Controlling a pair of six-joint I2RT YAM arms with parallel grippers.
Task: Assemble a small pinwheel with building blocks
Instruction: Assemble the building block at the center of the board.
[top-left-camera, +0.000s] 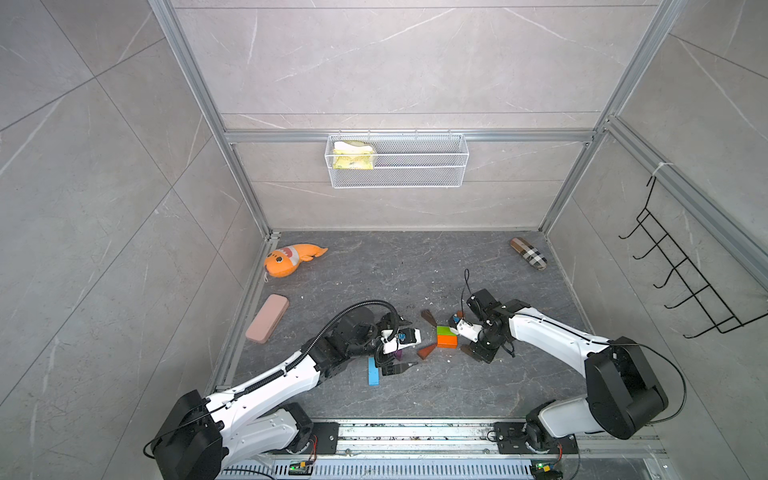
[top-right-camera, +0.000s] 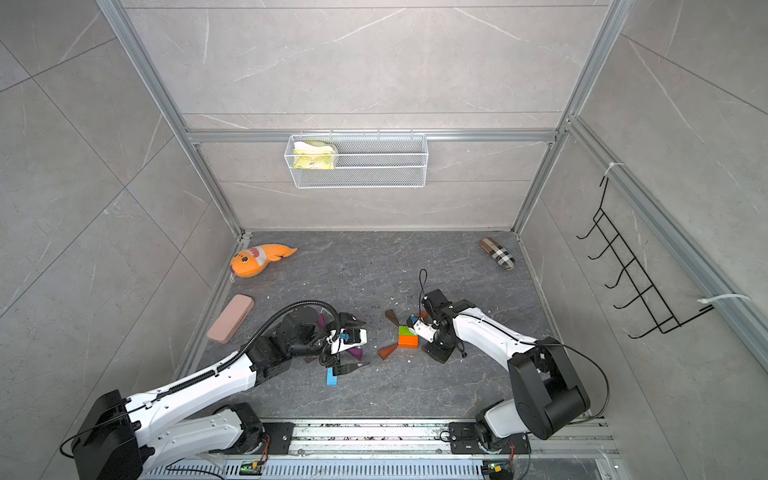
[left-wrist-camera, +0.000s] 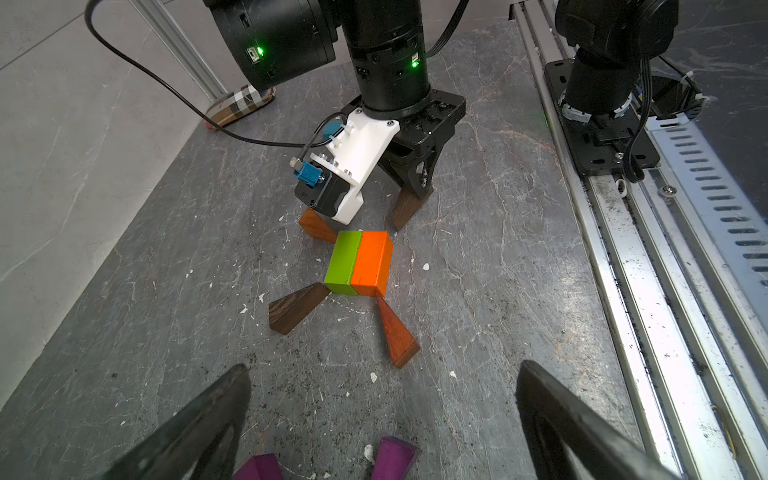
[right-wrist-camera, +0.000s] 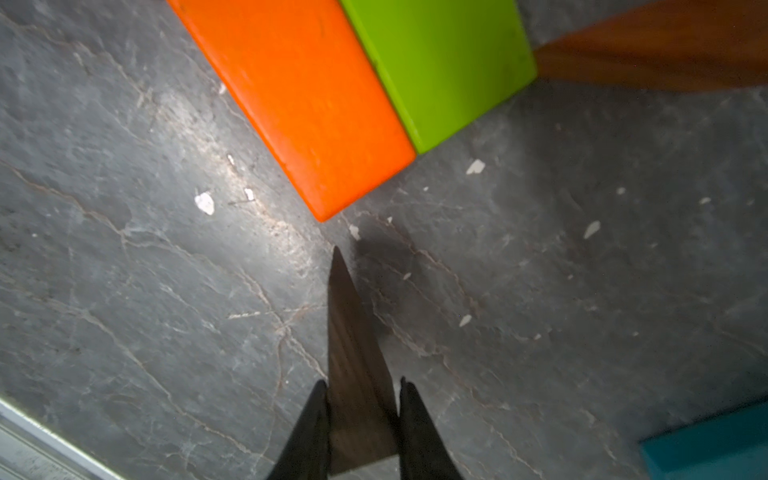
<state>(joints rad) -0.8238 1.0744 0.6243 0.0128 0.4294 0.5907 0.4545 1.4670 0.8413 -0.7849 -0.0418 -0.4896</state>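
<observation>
A green brick (top-left-camera: 444, 330) and an orange brick (top-left-camera: 447, 340) lie side by side mid-table. Around them, a dark brown wedge (left-wrist-camera: 297, 307) and two orange-brown wedges (left-wrist-camera: 397, 332) (left-wrist-camera: 318, 226) point at their corners. My right gripper (right-wrist-camera: 361, 384) is shut on another dark brown wedge (right-wrist-camera: 353, 332), whose tip sits just off the orange brick's corner (right-wrist-camera: 299, 95). My left gripper (left-wrist-camera: 382, 368) stands open, empty, over two purple wedges (left-wrist-camera: 395, 457) (left-wrist-camera: 259, 467). A light-blue bar (top-left-camera: 373, 372) lies beside the left gripper (top-left-camera: 412, 343).
An orange plush fish (top-left-camera: 291, 259) and a pink case (top-left-camera: 267, 318) lie at the left, and a plaid case (top-left-camera: 528, 253) at the back right. A wire basket (top-left-camera: 397, 160) hangs on the back wall, black hooks (top-left-camera: 685, 270) on the right wall. A metal rail (top-left-camera: 415, 432) runs along the front.
</observation>
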